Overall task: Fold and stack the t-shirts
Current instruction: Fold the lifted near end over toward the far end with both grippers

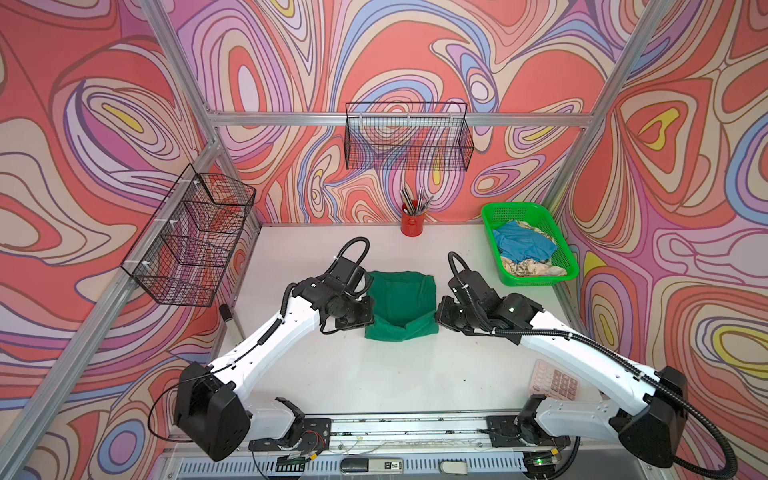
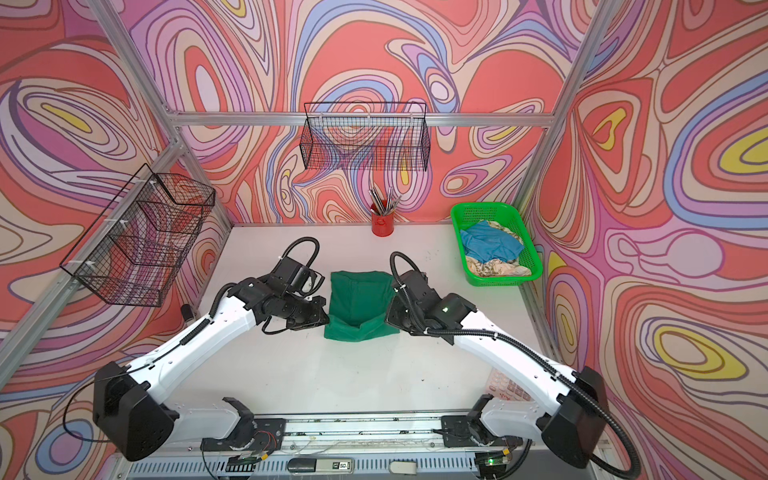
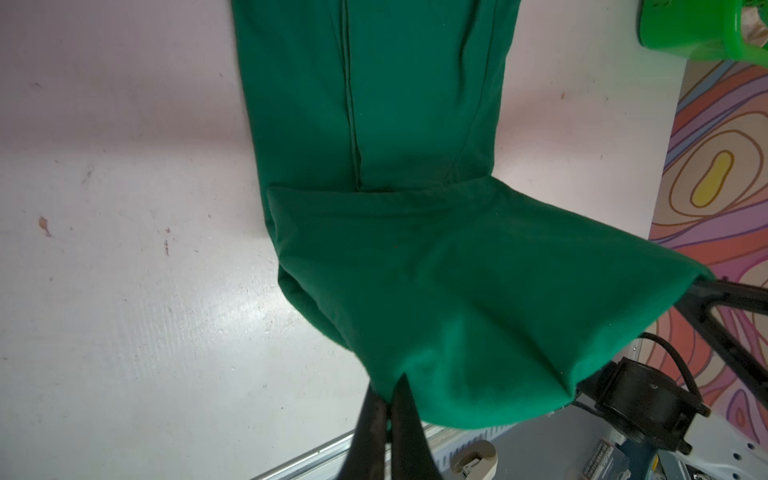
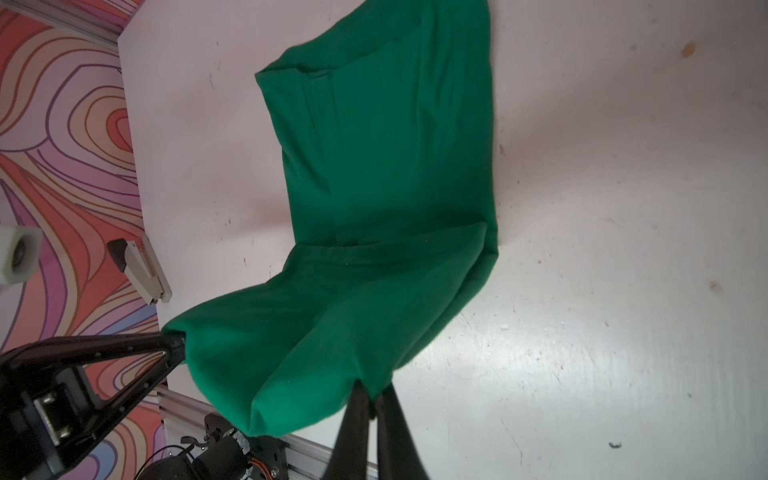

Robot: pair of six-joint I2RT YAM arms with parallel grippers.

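Note:
A dark green t-shirt (image 1: 401, 301) (image 2: 359, 301) lies partly folded in the middle of the white table (image 1: 374, 374). Its near edge is lifted off the table and pulled up between both grippers. My left gripper (image 1: 371, 321) (image 3: 392, 395) is shut on the near left corner of that edge. My right gripper (image 1: 436, 318) (image 4: 374, 395) is shut on the near right corner. A crumpled light blue t-shirt (image 1: 523, 245) lies on a cream patterned one (image 1: 536, 268) in the green basket (image 1: 515, 206) at the back right.
A red cup of pens (image 1: 412, 222) stands at the back middle. Black wire baskets hang on the back wall (image 1: 409, 141) and the left wall (image 1: 191, 241). A pink calculator (image 1: 555, 382) lies near right, partly under my right arm. A stapler (image 4: 141, 270) lies at the table's left edge.

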